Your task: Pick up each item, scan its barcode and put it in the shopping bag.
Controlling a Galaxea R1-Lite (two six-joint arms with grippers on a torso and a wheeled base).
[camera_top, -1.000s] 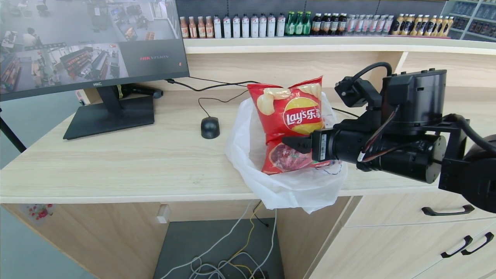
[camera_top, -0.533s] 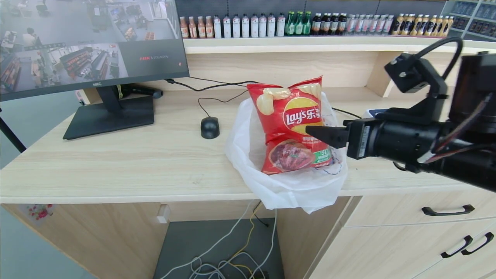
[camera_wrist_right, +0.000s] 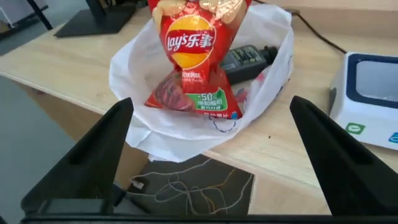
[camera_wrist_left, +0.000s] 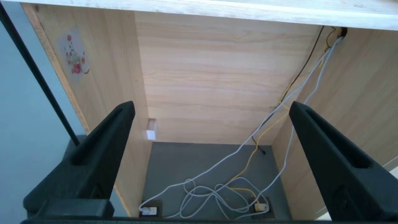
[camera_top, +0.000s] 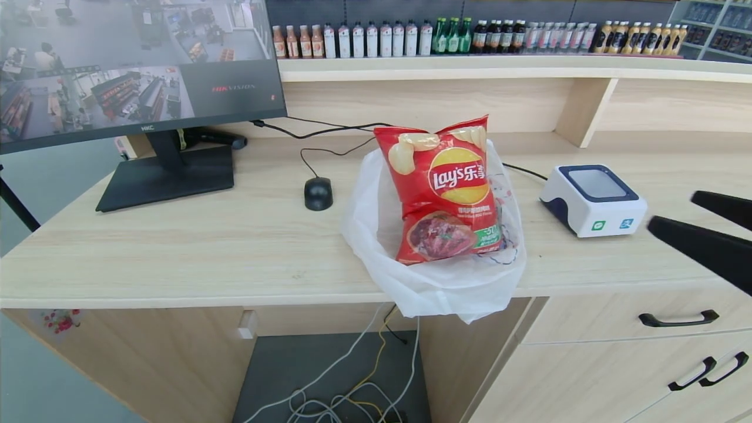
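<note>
While beyond fingers (camera_wrist_right: 84,165), chips (camera_wrist_right: 191,65) in bag (camera_wrist_right: 165,146)

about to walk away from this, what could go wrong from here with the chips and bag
1. The chip bag stands upright, mostly above the shopping bag rim, so it might topple out.
2. The shopping bag droops over the counter front edge; it could slide off.
3. The open right gripper sits beside the scanner and may bump it when it moves.

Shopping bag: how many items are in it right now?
2. A red chip packet stands upright in the shopping bag; a dark flat item lies behind it. Others may be hidden underneath.
</note>
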